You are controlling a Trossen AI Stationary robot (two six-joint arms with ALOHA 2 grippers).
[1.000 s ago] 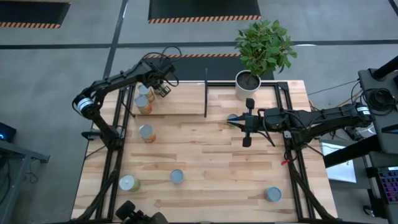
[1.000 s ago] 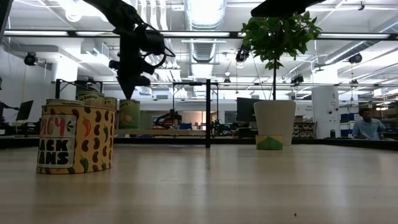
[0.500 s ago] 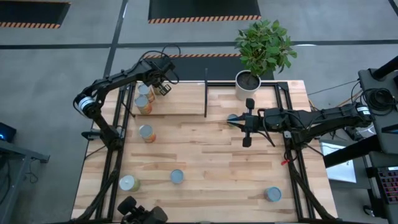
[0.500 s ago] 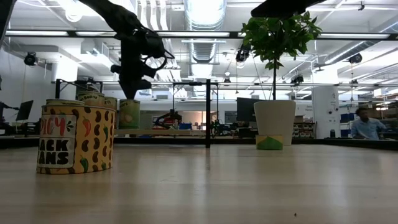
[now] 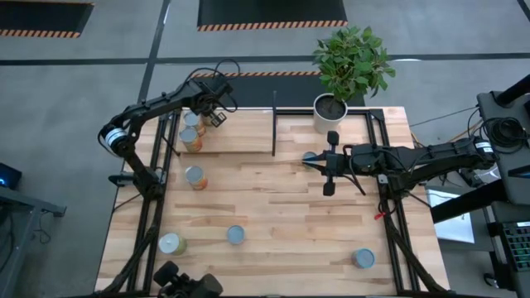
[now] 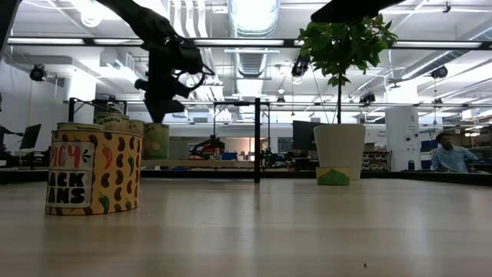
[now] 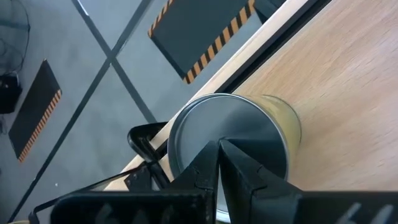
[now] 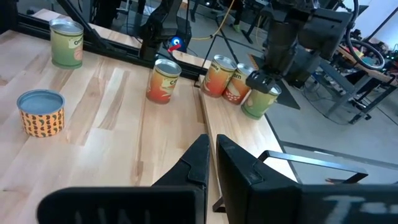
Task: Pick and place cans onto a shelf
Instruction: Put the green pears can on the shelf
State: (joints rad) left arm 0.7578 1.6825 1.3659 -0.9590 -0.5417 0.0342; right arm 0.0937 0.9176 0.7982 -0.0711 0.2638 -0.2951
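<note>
Three cans stand on their bases at the left end of the shelf (image 5: pixel 240 136): a green one (image 7: pixel 249 134) (image 8: pixel 260 102) farthest back and two orange ones (image 8: pixel 219 76). My left gripper (image 7: pixel 219 144) (image 5: pixel 212 114) is shut, its tips just over the green can's silvery top. My right gripper (image 8: pixel 211 144) (image 5: pixel 318 161) is shut and held high above a blue-topped can (image 5: pixel 309 156) on the table. Several more cans stand on the table: one mid-left (image 5: pixel 195 176), two near the front (image 5: pixel 172 243) (image 5: pixel 235 234), and one front right (image 5: pixel 362 258). My left gripper's shut fingertips (image 7: pixel 211 155) point down at the green can's round top (image 7: pixel 205 124), near its middle. I cannot tell whether they touch it. The can stands upright on the shelf panel (image 6: pixel 156 141).
A white plant pot (image 5: pixel 330 108) stands on the table, to the right of the shelf. A black bar (image 5: pixel 275 124) stands at the shelf's right end. Black frame posts run along both table sides. A spotted can (image 6: pixel 94 171) shows large in the low view. A person (image 6: pixel 447 154) sits far behind.
My left gripper has drifted a little toward the table's far left corner over the shelf's cans, staying shut. My right arm has kept still.
</note>
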